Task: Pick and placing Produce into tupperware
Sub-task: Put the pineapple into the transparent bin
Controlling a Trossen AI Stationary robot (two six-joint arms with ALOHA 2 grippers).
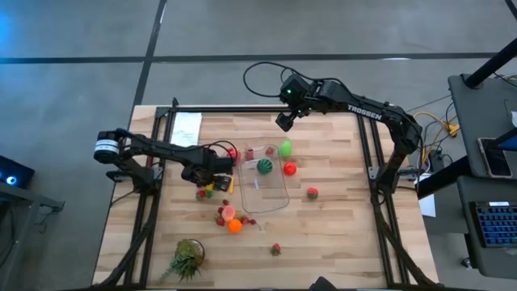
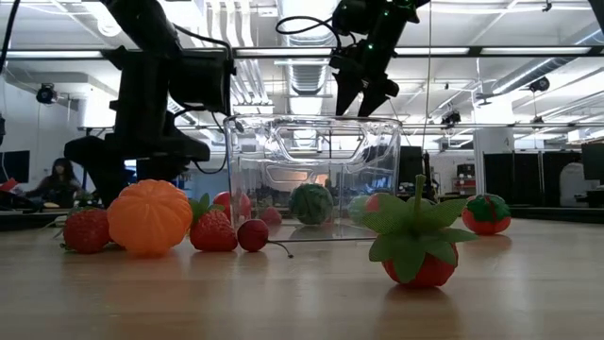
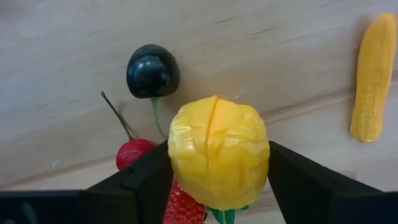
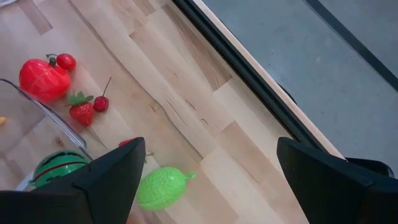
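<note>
the tupperware (image 1: 265, 179) is a clear, round-cornered rectangular tub standing mid-table, with a dark green striped melon (image 1: 264, 166) inside it. toy produce lies around it: a lime-green fruit (image 1: 285, 148) and red pieces to its right, an orange fruit (image 1: 235, 225) and strawberries at its near left corner.

the left gripper (image 1: 216, 179) sits low just left of the tub, its fingers closed against both sides of a yellow ridged fruit (image 3: 219, 152). only the left wrist view shows this grip clearly, along with a dark cherry (image 3: 153, 70), a red cherry (image 3: 132, 152) and a yellow corn-like piece (image 3: 373, 78) on the wood beyond.

the right gripper (image 1: 284, 119) hangs above the tub's far side, jaws spread wide and empty. the low view shows a stemmed red fruit with green leaves (image 2: 415, 242) nearest the camera.
</note>
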